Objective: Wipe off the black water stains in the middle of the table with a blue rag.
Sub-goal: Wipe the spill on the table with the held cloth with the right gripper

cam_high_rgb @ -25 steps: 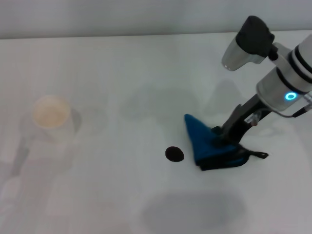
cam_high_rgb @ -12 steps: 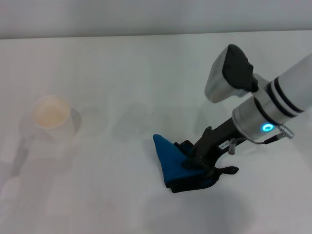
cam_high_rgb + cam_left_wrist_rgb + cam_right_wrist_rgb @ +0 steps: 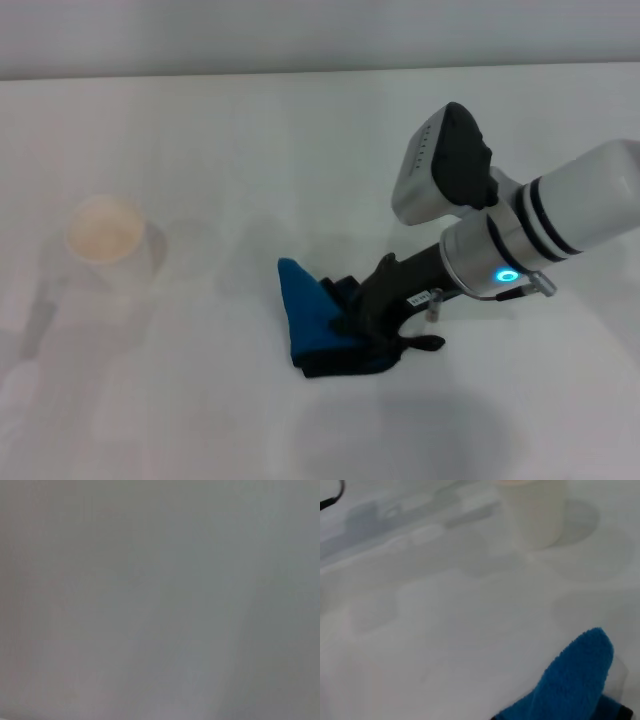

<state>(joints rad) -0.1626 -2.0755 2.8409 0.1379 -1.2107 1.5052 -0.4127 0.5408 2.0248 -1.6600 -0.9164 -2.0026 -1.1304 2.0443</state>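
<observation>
The blue rag (image 3: 308,322) lies bunched on the white table (image 3: 220,140) near its middle, with a pointed peak toward the left and a thin dark tail on the right. My right gripper (image 3: 366,318) is shut on the rag and presses it onto the tabletop. The rag's blue peak also shows in the right wrist view (image 3: 575,680). The black water stain is not visible; the rag and gripper cover the spot where it lay. My left gripper is out of view; the left wrist view shows only a plain grey surface.
A white paper cup (image 3: 103,232) stands at the left of the table, well away from the rag; it also shows in the right wrist view (image 3: 532,510). The table's far edge meets a grey wall (image 3: 300,35).
My right gripper has dragged the blue rag leftward and toward the near edge, across the spot where the black stain lay. The stain was visible a second ago and is out of sight now.
</observation>
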